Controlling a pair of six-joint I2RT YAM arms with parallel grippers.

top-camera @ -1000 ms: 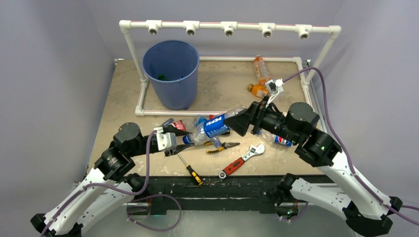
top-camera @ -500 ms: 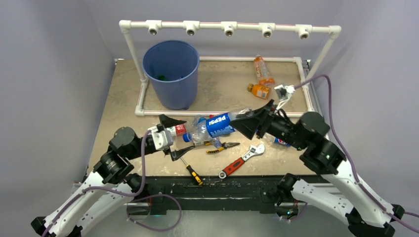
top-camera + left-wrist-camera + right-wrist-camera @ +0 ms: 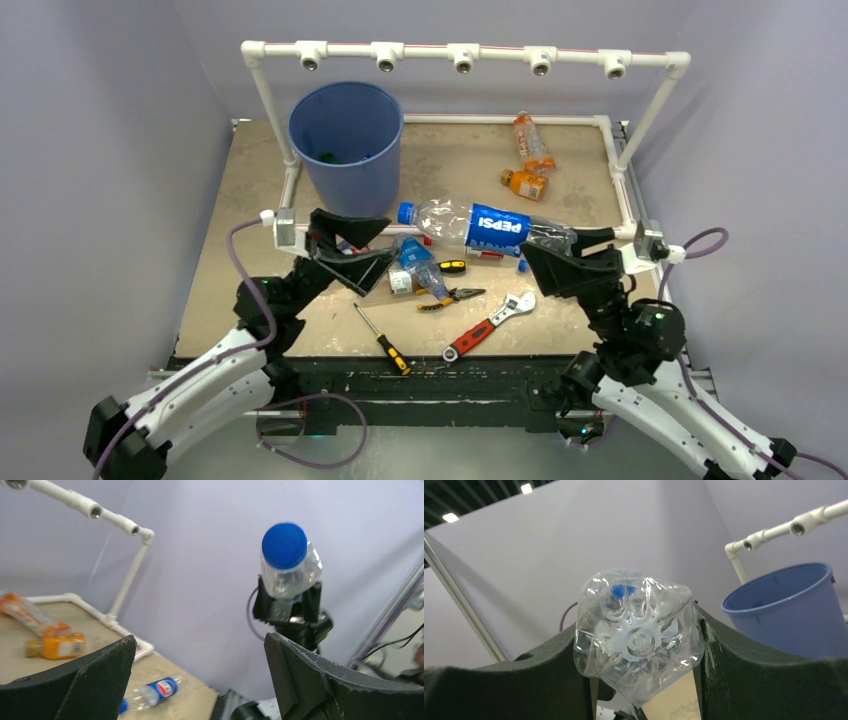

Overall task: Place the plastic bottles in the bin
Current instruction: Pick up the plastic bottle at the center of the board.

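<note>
right jaws around clear blue-capped bottle point(image 3: 497, 226)

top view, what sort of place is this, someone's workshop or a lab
Probably a robot lab test cell: a left arm and right arm bolted at the edge of a worn table, plain walls closing it in, and a white pipe frame standing on it.

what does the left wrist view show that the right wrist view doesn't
Left wrist only: two orange bottles and a small pepsi bottle lying on the table, and the open left gripper. Right wrist only: the blue bin and the clear bottle's moulded base. Both: the clear blue-capped bottle clamped in the right gripper, and the white pipe frame.
</note>
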